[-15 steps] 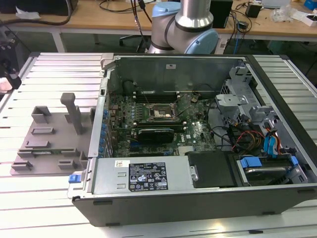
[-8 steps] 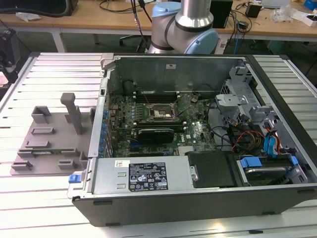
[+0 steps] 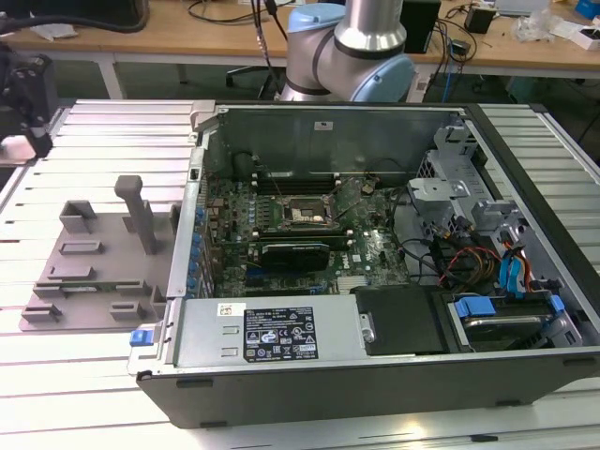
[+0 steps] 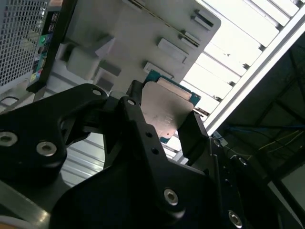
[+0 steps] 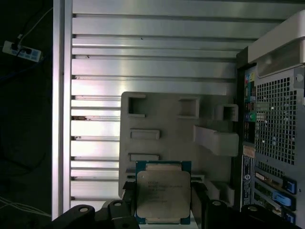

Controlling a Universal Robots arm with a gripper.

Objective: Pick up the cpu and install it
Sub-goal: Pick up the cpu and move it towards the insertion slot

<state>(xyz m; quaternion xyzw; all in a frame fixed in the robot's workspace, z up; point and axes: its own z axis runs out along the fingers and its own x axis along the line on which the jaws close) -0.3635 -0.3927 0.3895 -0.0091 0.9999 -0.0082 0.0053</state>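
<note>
While the black tool (image 5: 163,210) clamps the cpu (image 5: 163,191) by two opposite edges, jaws closed to the chip's width, the part hangs high near the grey fixture tray (image 5: 167,119), well away from the back panel of the computer case (image 5: 276,119). Both wrist views show the silvery lid facing the camera, green board edge peeking out. Thin, light and stiff, the chip looks slick on its metal top and likely delicate underneath, so the edge grip seems the safe hold. Open room lies above the slatted counter (image 5: 143,62) and the tray. Inside the case, in the exterior view, the socket (image 3: 298,214) sits well apart from the tray, hemmed by case walls and cables (image 3: 459,258); the tray's upright post (image 3: 141,211) stands between.
</note>
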